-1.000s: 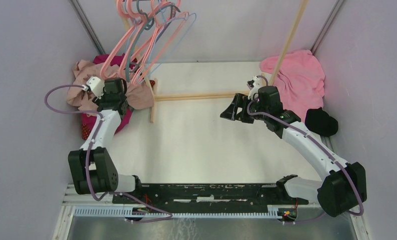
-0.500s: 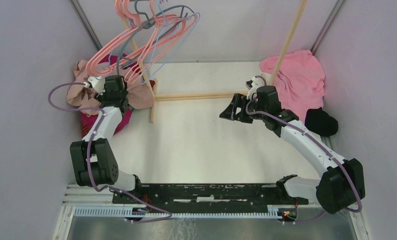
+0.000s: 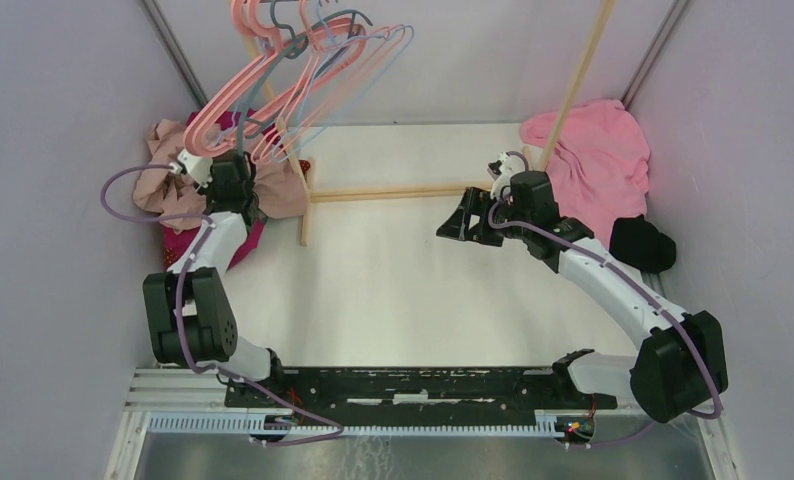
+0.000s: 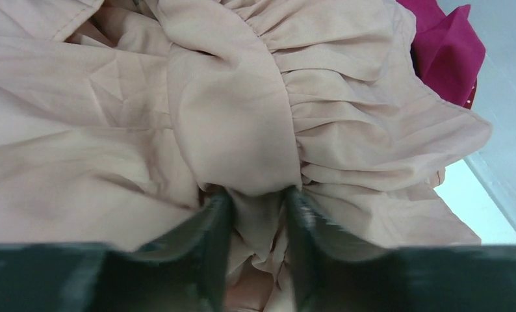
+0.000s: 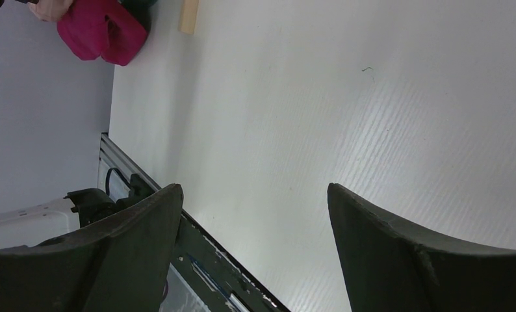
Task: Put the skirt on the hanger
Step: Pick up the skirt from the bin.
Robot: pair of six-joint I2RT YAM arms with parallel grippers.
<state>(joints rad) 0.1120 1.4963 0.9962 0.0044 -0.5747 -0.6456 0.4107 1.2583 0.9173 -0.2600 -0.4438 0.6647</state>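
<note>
Broadly, the white tabletop (image 3: pixel 393 280) lies bare through its middle, with clothing heaped in its two far corners. A wooden rack (image 3: pixel 403 191) runs along the far edge, one bar lying flat on the surface and a pole rising at a slant near the far right corner. A bunch of hangers (image 3: pixel 313 38) (mostly pink, one grey, one pale blue) hangs tilted above the far left corner. A pink garment (image 3: pixel 598 165) is piled in the far right corner, and a small black cloth (image 3: pixel 641 243) sits just beside it along the right edge. The beige skirt (image 4: pixel 177 117) lies crumpled in the far left corner, on top of a magenta cloth (image 3: pixel 173 255) and beneath the hangers. The left hand (image 4: pixel 254 198) is down in that heap, its two fingers drawn close together with a fold of the skirt pinched between them, just below the gathered waistband. The right hand (image 5: pixel 254 192) hangs over the bare tabletop near the flat bar, its fingers spread wide and holding nothing
</note>
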